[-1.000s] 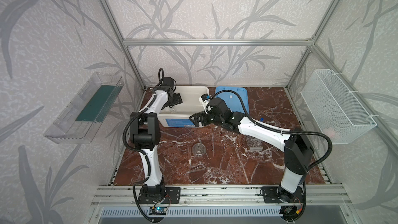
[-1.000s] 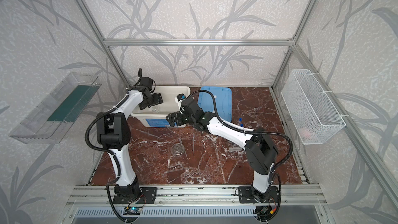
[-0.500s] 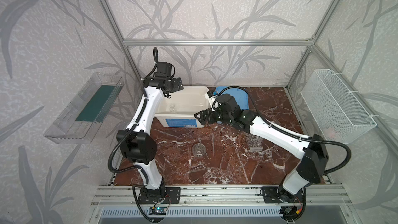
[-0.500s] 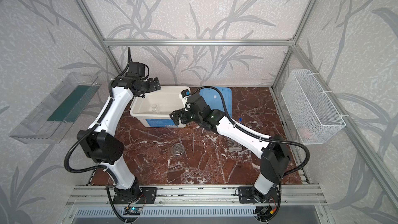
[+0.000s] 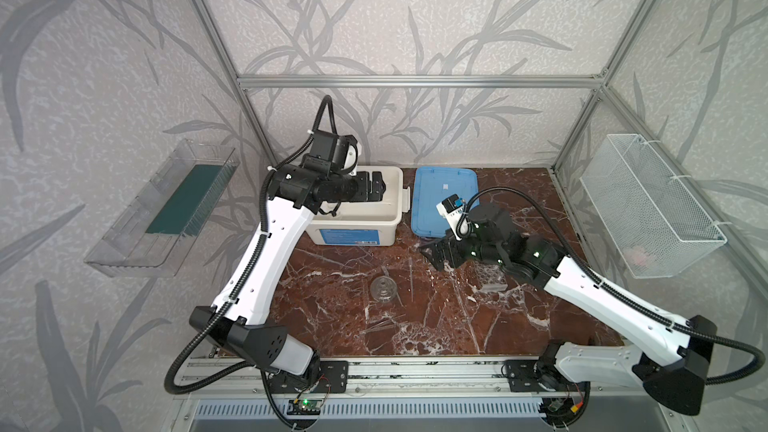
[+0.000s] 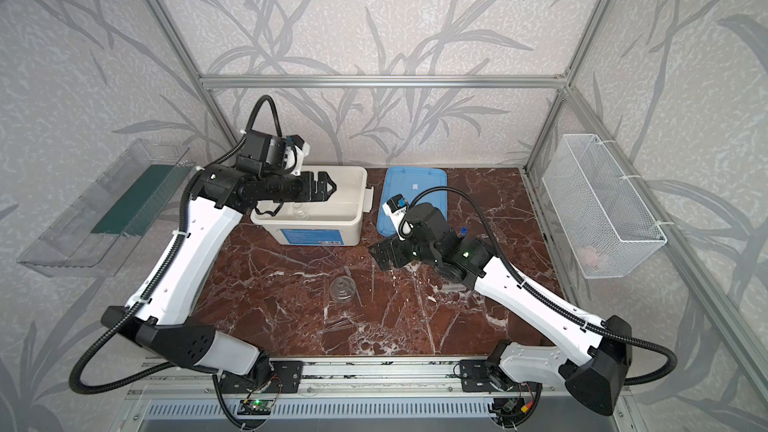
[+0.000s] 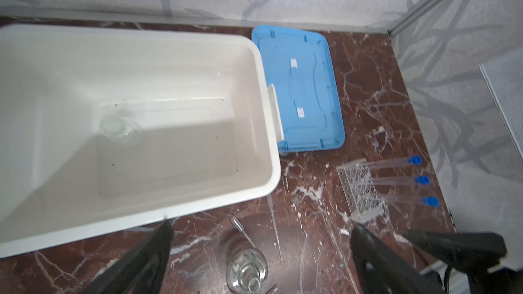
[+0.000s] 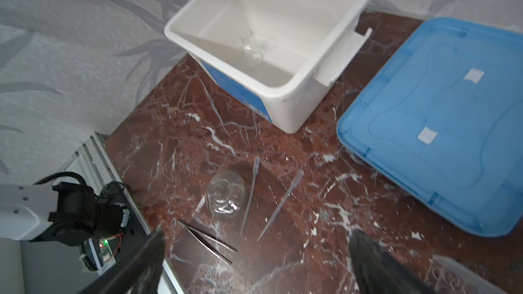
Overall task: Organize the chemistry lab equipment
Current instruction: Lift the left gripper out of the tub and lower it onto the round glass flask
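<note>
The brown marble bench carries a white plastic tub at the back, with a flat blue lid just beside it. The left fingers hover spread above the tub, where a small clear glass vessel sits on the floor. The right fingers, also spread, hang over bare bench in front of the lid. The clear many-holed rack lies partly under the right arm, with three blue-capped clear test tubes at its side. A clear glass flask stands mid-bench near two thin clear pipettes and metal tweezers.
</note>
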`<state>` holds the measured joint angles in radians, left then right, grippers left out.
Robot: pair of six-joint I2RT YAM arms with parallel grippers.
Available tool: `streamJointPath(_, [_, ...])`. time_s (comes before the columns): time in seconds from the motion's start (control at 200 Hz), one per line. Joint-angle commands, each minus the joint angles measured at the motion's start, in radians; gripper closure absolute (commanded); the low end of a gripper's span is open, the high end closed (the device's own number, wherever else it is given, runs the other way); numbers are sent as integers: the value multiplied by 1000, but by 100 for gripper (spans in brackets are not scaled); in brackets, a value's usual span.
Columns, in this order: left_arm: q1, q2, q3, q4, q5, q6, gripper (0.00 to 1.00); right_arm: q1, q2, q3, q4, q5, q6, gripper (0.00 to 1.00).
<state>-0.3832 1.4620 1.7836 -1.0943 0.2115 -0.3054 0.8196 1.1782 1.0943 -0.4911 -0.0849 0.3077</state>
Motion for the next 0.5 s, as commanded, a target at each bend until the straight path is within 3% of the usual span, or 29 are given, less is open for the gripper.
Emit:
streamJointPath(0.0, [-51, -65, -115, -74, -29, 9, 1, -4, -67, -60, -61, 22, 17, 1])
streamJointPath(0.18, [-157, -176, -408, 44, -57, -69, 1, -4, -105, -142, -67, -10, 47, 1])
streamJointPath(0.495, [-313, -201, -700, 213, -223, -186, 1, -4, -116, -236, 7, -67, 126, 1])
